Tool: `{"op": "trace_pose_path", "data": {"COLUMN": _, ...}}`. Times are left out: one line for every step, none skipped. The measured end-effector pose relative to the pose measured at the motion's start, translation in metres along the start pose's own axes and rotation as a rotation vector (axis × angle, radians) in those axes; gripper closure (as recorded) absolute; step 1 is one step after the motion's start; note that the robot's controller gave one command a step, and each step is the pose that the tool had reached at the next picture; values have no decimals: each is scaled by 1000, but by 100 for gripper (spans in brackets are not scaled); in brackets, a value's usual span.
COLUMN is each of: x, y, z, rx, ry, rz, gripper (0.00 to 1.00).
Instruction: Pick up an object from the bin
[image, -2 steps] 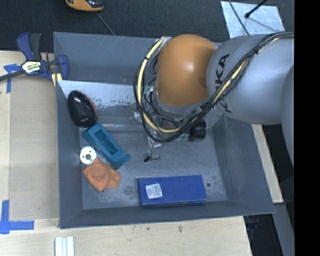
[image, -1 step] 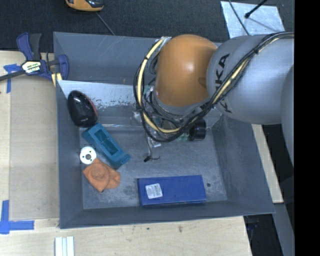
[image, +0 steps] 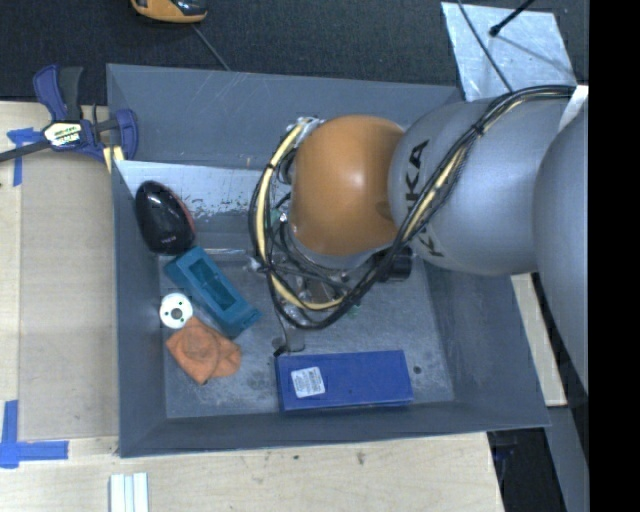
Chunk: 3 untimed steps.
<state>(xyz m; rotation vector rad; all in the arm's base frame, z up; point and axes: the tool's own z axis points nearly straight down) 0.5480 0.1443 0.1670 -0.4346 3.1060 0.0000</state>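
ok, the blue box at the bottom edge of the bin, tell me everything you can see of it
The blue box is a flat, dark blue rectangular pack, cardboard or plastic by its look, with a white printed label near its left end. It lies flat on the bin floor, its long side along the bottom wall, and looks closed. The orange lump sits to its left, apart from it. The arm's cables hang above its upper left corner; whether they touch it cannot be told.

The grey arm reaches in from the right; its cable-wrapped orange wrist cover faces up, with the end effector beneath.
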Motion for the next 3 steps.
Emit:
{"op": "trace_pose_path", "data": {"x": 6, "y": 18, "z": 14, "rx": -2, "ry": 5, "rz": 79, "gripper": 0}}
{"op": "trace_pose_path", "data": {"x": -1, "y": 35, "z": 13, "rx": 0, "ry": 2, "rz": 273, "gripper": 0}}
{"op": "trace_pose_path", "data": {"x": -6, "y": 47, "z": 43, "rx": -1, "ry": -2, "rz": 67, "gripper": 0}}
